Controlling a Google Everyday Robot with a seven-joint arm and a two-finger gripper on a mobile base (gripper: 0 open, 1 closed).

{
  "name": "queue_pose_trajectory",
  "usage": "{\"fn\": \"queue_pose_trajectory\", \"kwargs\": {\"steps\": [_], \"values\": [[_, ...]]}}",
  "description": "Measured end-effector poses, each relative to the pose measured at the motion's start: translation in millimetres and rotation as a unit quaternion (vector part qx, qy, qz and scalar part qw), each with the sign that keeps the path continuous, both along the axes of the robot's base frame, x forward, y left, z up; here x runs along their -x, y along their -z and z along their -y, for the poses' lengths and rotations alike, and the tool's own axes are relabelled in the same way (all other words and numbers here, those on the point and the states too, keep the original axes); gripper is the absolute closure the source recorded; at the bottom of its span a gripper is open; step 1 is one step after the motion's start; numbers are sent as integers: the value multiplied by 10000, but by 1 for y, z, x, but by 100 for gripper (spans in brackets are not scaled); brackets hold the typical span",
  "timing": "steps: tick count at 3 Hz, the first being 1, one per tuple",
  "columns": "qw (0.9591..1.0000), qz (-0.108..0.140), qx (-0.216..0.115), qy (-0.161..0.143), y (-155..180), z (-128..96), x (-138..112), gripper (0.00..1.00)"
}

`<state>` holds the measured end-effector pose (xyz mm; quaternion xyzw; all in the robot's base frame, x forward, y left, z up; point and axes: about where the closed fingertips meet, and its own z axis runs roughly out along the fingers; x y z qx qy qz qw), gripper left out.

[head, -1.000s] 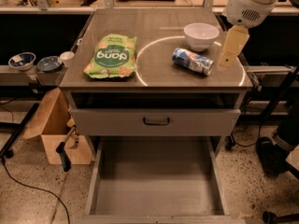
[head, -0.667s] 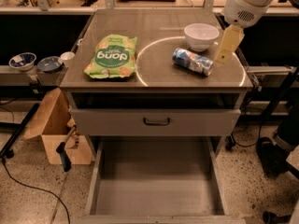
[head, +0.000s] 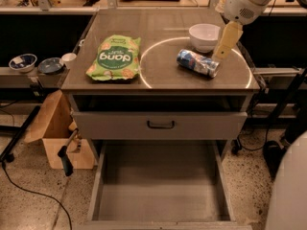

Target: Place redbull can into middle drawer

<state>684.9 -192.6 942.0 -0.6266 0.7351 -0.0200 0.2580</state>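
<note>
The redbull can (head: 197, 63) lies on its side on the cabinet top (head: 163, 23), right of centre, just in front of a white bowl (head: 205, 36). My gripper (head: 223, 51) hangs from the arm at the upper right, just to the right of the can and beside the bowl, slightly above the top and apart from the can. The middle drawer (head: 160, 193) is pulled out wide at the bottom of the view, and its flat grey floor holds nothing. Above it is a closed drawer front (head: 160, 124) with a dark handle.
A green snack bag (head: 115, 57) lies on the left of the cabinet top. Small bowls (head: 23, 61) sit on a shelf at left. A cardboard box (head: 55, 131) and cables are on the floor at left. A white robot part (head: 289, 190) fills the lower right.
My gripper has moved a little to the left, closer to the bowl and the can. The can, bag and drawer have not moved.
</note>
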Motion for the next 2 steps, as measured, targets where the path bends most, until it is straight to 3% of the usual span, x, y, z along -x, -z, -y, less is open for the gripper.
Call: {"fn": "queue_pose_trajectory", "kwargs": {"steps": [1, 2], "values": [[9975, 155, -143, -675, 1, -13, -5, 0], [9975, 155, -143, -676, 1, -13, -5, 0]]}}
